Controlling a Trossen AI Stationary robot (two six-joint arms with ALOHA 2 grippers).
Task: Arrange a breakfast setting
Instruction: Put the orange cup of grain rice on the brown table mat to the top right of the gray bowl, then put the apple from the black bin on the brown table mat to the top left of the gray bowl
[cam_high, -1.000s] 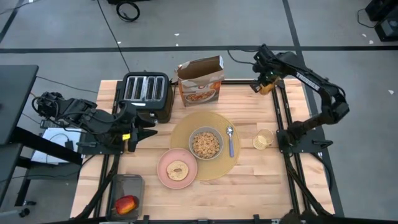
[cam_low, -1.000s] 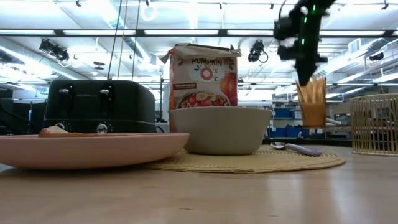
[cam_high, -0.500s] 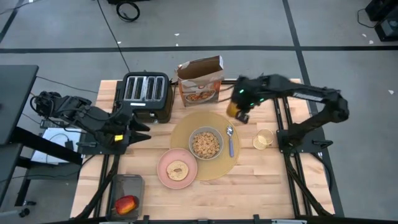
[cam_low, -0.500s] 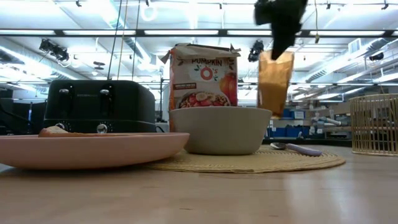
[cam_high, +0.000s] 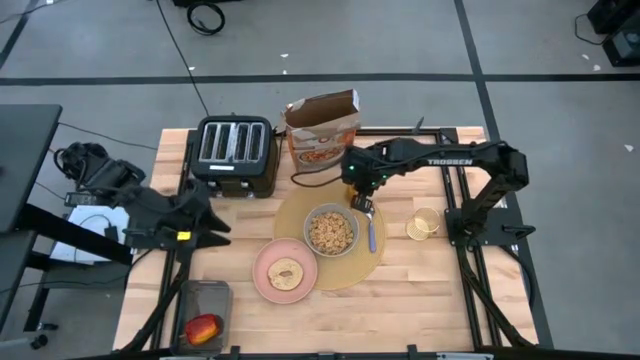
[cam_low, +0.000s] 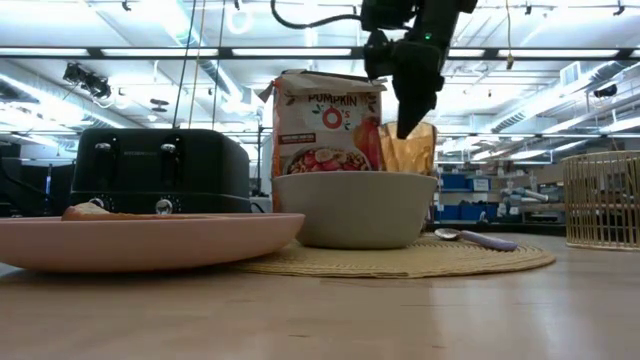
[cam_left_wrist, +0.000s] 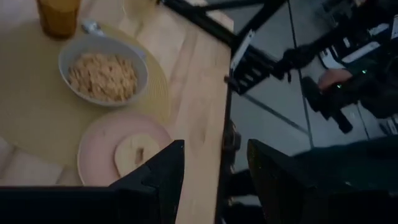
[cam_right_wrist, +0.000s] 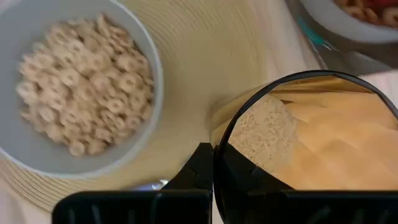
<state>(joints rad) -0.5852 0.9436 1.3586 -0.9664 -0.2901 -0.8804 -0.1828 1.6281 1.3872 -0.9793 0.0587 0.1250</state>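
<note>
Right gripper (cam_high: 360, 200) is clamped on the rim of the glass (cam_low: 407, 148), one finger inside, one outside. In the high view it sits just above centre, over the upper right of the mat (cam_high: 298, 205), just up-right of the bowl (cam_high: 331, 231). In the low view the glass shows above the bowl rim with its base hidden behind the bowl, so I can't tell whether it has touched down.

How I'd finish this:
- Come straight down, glass upright, no tilt.
- Stay off the bowl wall and off the spoon (cam_high: 371, 229), which lies right of the bowl with its head near my landing spot.
- Aim for flat mat, not its edge.
- Let go only once the base is seated, then lift vertically so the inner finger doesn't drag the rim.

Plate (cam_high: 268, 284) with the bread (cam_high: 287, 274) sits lower left of the bowl. Apple (cam_high: 202, 328) is in a tray at the lower left.

Left gripper (cam_left_wrist: 211, 168) is moving at the left table edge, fingers spread, empty.
</note>
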